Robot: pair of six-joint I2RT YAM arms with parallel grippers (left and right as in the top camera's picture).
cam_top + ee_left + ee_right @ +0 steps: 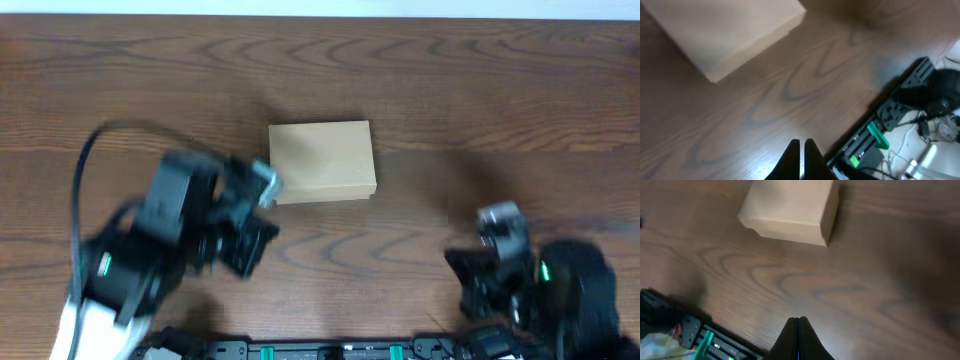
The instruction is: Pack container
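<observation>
Sitting closed near the middle of the table [500,80], the container [321,161] has the left gripper [266,184] pinched empty high above the table off its 7 o'clock corner and the right gripper [497,215] clenched empty off at 4 o'clock.

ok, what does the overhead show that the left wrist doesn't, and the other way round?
Overhead only: the whole box, lid closed, with the left arm above and off its left end and the right arm off to the lower right, apart from it. Left wrist only: the left fingers up close, almost together with nothing between them, and loose cables past the table edge. Both: the box, the wooden table and the black rail with green parts.
</observation>
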